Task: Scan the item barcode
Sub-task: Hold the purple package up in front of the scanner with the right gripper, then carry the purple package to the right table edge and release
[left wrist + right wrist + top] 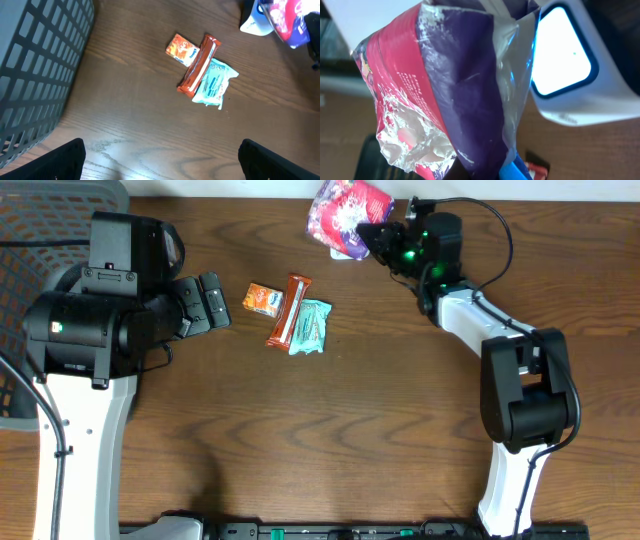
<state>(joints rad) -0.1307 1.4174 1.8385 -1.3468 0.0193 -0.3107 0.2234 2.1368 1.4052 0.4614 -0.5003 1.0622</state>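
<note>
Pink-and-purple foil bag (455,85), print illegible

I read the table (330,430) as dark wood grain, smooth, with a low sheen. The basket (35,65) is a grey plastic grid, matt. The snack bag (455,85) is thin glossy film, heavily crinkled, with a silvery foil look at the creases. The scanner (605,100) has a smooth white plastic shell and a bright flat window. The orange packet (263,299), bar wrapper (290,310) and teal pouch (311,327) are all shiny wrapper film, and the pouch is wrinkled. The left arm housing (90,330) looks like matt black plastic. The right arm shell (470,315) is smooth white plastic.
</note>
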